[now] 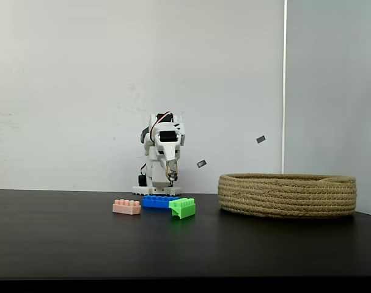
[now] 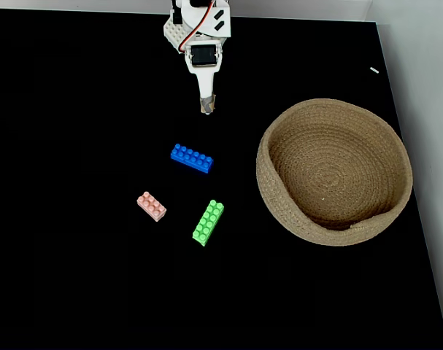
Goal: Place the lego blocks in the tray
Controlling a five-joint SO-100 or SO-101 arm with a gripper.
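Gripper (image 2: pixel 206 108) at 12 o'clock, jaws closed, holding nothing. Blue brick (image 2: pixel 192 158), pink brick (image 2: pixel 152 206), green brick (image 2: pixel 208 222) lie mid-table; rope basket (image 2: pixel 279 211) at 3 o'clock of them.

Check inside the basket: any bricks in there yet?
None. From above, the basket shows bare coiled rope inside. The pink brick, blue brick and green brick all lie on the table beside it. The near wall's inner foot is slightly hidden by the sagging rim.
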